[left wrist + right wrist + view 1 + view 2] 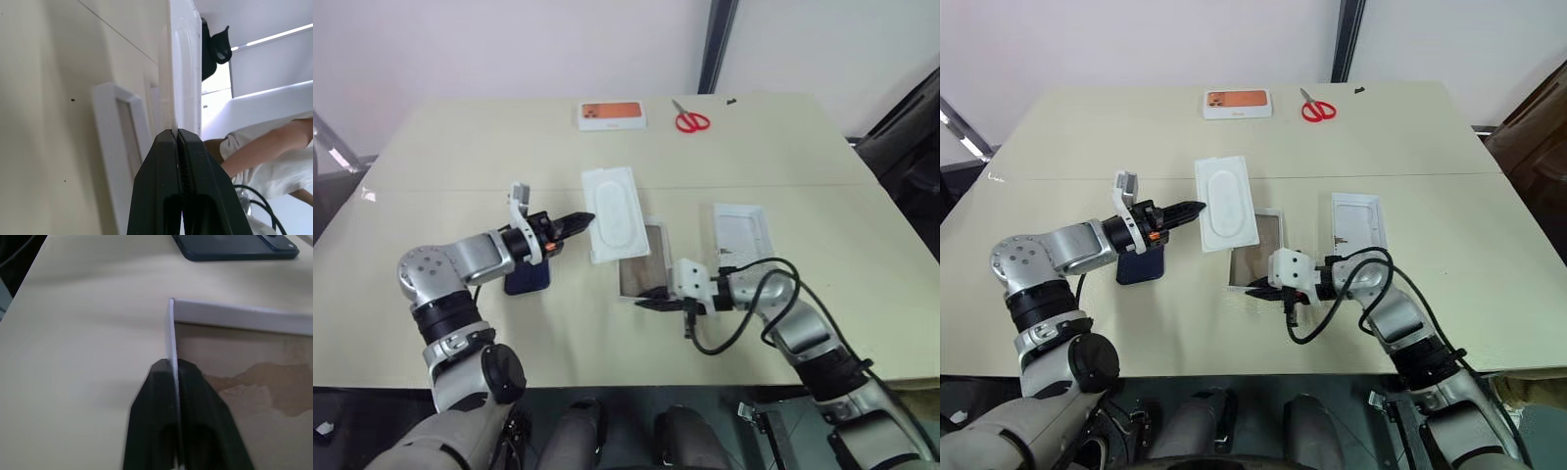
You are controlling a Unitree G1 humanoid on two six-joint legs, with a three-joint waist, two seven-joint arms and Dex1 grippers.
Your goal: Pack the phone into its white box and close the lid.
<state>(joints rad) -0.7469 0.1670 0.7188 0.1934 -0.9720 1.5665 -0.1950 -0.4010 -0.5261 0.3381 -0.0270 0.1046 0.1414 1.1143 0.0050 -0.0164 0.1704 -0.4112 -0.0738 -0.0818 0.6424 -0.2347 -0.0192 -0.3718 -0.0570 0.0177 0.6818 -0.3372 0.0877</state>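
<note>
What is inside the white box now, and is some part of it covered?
The white box shows a bare tan-brown floor, with no phone inside. Its far end is covered by the thin white insert, so what lies there cannot be seen.

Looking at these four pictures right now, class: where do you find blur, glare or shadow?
Right wrist view: the right gripper is soft and blurred against the sharper wall of the white box. Left wrist view: bright glare behind the thin white insert, and the near table has soft shadows across it. Left eye view: even light, with soft shadows on the table.
</note>
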